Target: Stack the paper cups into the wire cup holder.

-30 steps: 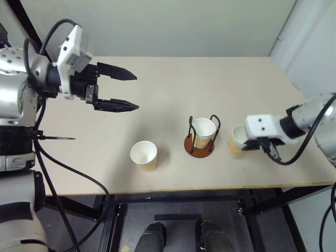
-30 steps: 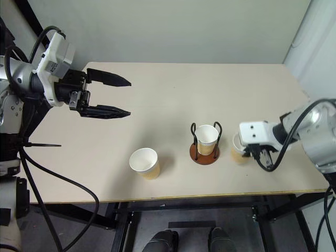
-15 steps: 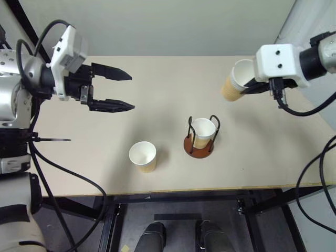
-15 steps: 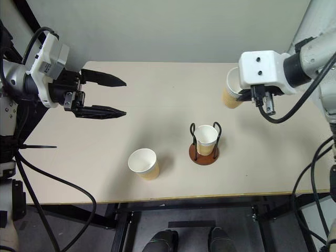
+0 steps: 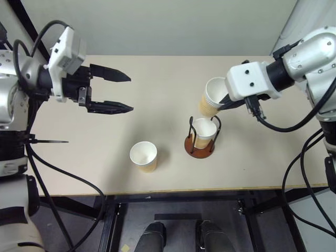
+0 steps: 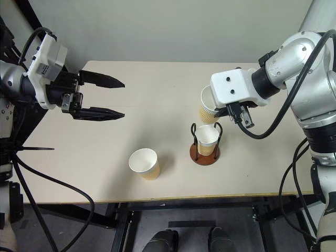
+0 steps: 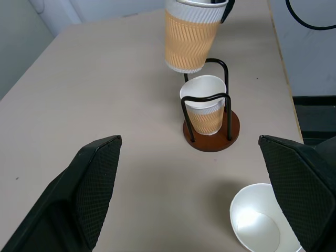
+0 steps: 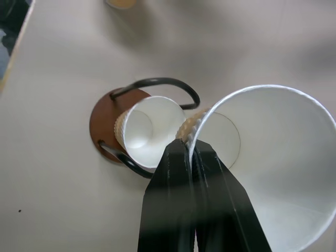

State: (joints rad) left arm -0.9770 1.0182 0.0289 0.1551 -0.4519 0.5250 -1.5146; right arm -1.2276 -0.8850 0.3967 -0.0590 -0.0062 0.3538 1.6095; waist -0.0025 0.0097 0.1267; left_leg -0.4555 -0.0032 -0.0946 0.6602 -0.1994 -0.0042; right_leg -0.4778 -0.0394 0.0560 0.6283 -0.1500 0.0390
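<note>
right end effector (image 6: 215, 107) pinches the rim of a paper cup (image 6: 208, 105), held in the air, tilted, just above and behind the wire cup holder (image 6: 205, 148). the holder stands on the desk (image 6: 157, 100) with a second cup (image 6: 207, 139) upright inside its black loops. third cup (image 6: 144, 163) stands upright near the front edge, well apart to the left of the holder. left end effector (image 6: 118, 97) hovers over the desk's left side, fingers (image 6: 102, 79) spread, holding nothing.
</note>
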